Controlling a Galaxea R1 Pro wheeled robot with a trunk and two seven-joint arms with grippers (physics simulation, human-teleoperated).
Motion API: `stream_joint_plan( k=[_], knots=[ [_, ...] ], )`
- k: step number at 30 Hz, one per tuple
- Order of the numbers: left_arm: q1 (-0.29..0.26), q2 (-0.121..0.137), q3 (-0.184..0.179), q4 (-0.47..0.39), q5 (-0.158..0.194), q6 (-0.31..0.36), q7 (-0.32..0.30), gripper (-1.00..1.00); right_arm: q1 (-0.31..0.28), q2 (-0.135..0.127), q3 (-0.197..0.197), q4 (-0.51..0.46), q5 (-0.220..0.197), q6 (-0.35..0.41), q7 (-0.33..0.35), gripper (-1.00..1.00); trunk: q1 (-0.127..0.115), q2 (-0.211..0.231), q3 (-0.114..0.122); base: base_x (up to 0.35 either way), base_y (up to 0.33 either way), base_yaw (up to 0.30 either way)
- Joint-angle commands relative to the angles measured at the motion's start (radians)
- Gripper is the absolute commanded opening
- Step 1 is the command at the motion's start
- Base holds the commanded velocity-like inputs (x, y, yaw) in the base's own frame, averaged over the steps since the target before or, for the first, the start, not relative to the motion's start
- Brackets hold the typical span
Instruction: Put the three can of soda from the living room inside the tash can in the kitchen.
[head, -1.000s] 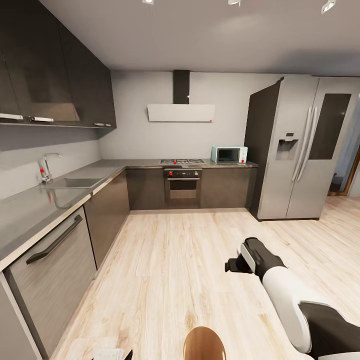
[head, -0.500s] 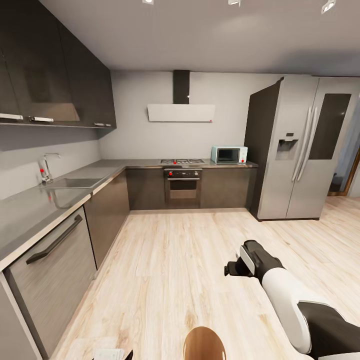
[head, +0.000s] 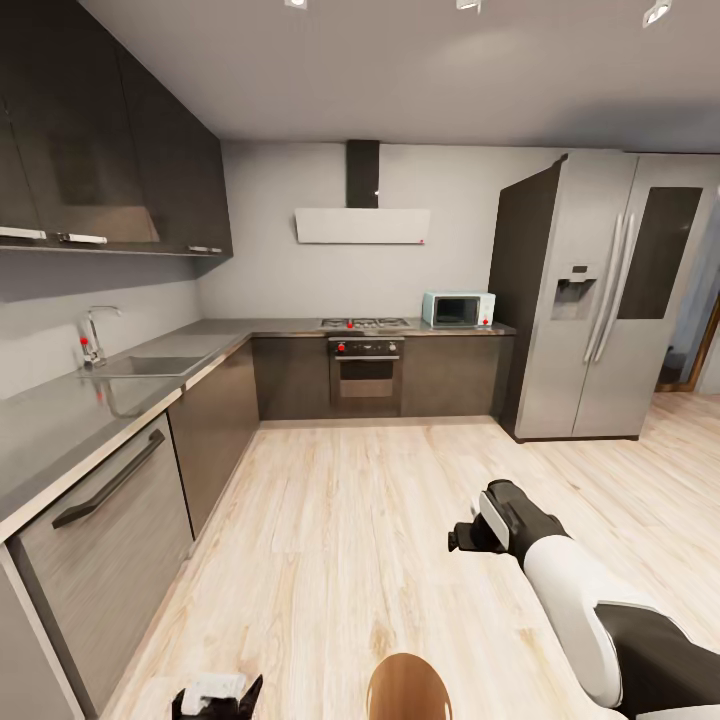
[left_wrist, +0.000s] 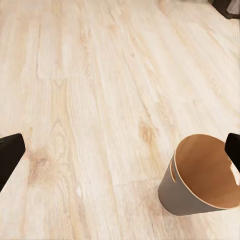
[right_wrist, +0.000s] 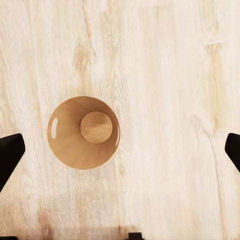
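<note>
Kitchen, pale wood floor (right_wrist: 165, 60) | grey round bin, coppery inside (right_wrist: 83, 132), below right claw (right_wrist: 120, 150) | both claws spread, empty | risk: no can to drop.

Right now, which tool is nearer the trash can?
Right, as far as the wrist views show. The left tool is held above the floor, off to the left of the trash can; the right tool is held higher, out in front over the wood floor.

My right arm (head: 585, 610) reaches forward and a little inward, white forearm running into a black wrist, with my right gripper (head: 468, 534) held out over the floor, fingers spread wide and holding nothing. My left gripper (head: 215, 693) sits low by my trunk, fingers likewise spread wide, empty.
</note>
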Motion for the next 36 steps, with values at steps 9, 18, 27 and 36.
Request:
stream_joint_plan(
  k=[9, 18, 27, 36],
  knots=[
    [0.009, 0.066, 0.010, -0.202, -0.012, 0.174, -0.006, 1.00, 0.000, -0.002, 0.002, 0.000, 0.001, 0.001, 0.030, 1.00, 0.000, 0.000, 0.000, 0.000, 0.000, 0.000],
    [0.112, 0.089, 0.014, -0.476, -0.009, 0.314, -0.014, 1.00, 0.000, -0.003, 0.003, 0.000, 0.002, 0.000, 0.037, 1.00, 0.000, 0.000, 0.000, 0.000, 0.000, 0.000],
    [0.202, 0.094, 0.132, -0.546, -0.005, 0.331, -0.108, 1.00, 0.000, -0.003, 0.004, 0.000, 0.002, 0.001, 0.043, 1.00, 0.015, -0.028, -0.013, 0.000, 0.000, 0.000],
    [0.214, 0.094, 0.213, -0.537, -0.009, 0.316, -0.213, 1.00, 0.000, -0.003, 0.004, 0.000, 0.002, 0.001, 0.052, 1.00, 0.050, -0.091, -0.041, 0.000, 0.000, 0.000]
  ],
)
